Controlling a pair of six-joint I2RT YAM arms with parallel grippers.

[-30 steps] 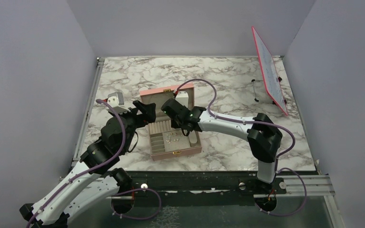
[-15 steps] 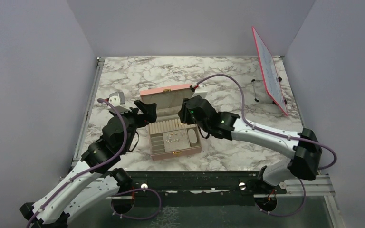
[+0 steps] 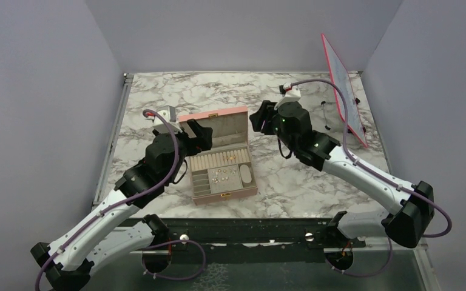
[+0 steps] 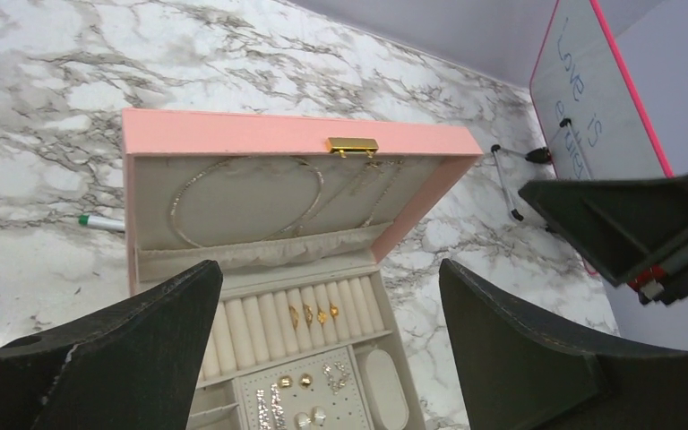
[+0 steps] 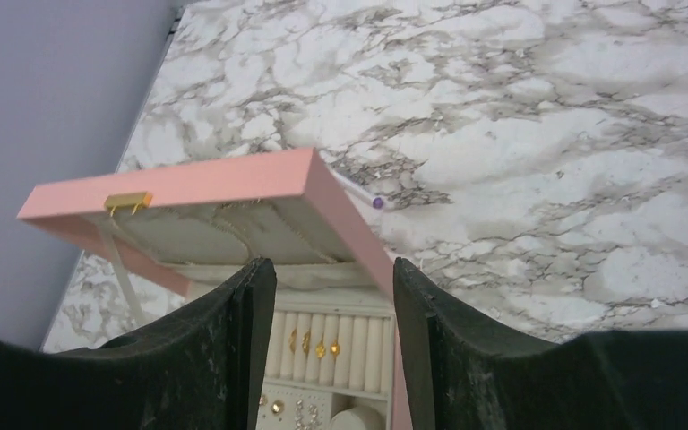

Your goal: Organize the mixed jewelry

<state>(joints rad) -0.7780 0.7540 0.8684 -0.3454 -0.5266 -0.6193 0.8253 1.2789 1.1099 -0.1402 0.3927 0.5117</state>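
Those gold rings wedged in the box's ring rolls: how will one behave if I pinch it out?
The gold rings sit tucked between padded rolls, so they probably won't roll away but may resist lifting. Each is far smaller than the fingers of the left gripper, so likely slippery and easily dropped. Seemingly metal, they should stay stiff and feel very light.

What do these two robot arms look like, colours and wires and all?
The left arm and right arm have white shells with black joints; a purple cable loops along each. Each ends in two black, wedge-shaped fingers with a scuffed surface. A small green light glows near the right wrist.
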